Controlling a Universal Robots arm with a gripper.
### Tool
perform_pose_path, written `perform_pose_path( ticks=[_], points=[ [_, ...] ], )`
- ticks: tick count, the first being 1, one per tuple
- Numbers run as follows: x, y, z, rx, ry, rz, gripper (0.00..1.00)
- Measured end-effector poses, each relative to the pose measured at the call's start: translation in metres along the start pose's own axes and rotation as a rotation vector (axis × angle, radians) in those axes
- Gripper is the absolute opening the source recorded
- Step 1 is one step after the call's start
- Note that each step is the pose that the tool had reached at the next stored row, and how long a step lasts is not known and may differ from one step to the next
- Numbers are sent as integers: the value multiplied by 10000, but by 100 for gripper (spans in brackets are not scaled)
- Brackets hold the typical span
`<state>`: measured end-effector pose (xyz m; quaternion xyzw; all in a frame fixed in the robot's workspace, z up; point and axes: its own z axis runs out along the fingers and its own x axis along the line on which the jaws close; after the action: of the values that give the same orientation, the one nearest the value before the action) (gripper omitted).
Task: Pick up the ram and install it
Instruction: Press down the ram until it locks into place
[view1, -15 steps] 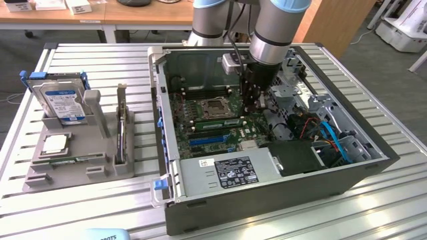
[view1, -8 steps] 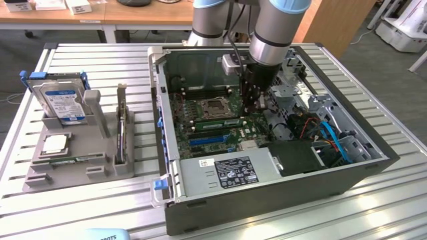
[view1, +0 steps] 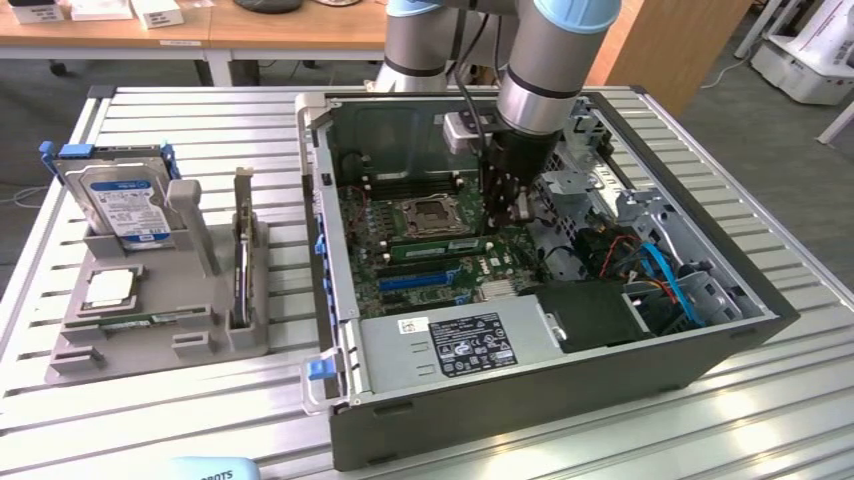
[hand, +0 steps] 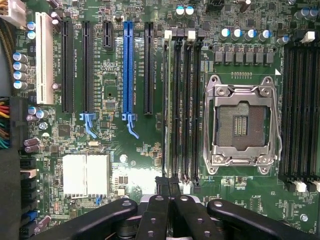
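My station in a robotics lab: an opened computer case (view1: 534, 300) sits on a slatted metal surface (view1: 187, 420), wooden desks (view1: 267, 35) and white equipment (view1: 807, 60) behind me.

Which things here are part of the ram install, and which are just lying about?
Job: ram, standing in the slots beside the socket; gripper, shut, over those slots; motherboard.
Lying about: hard drive, processor chip, expansion card, all on the grey holder.
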<state>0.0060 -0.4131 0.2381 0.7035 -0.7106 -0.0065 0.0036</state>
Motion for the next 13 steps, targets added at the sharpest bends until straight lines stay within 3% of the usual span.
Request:
perform_pose_path(
  ticks=[13],
  points=[
    [-24, 0, 17, 2, -5, 0, 10]
  ],
)
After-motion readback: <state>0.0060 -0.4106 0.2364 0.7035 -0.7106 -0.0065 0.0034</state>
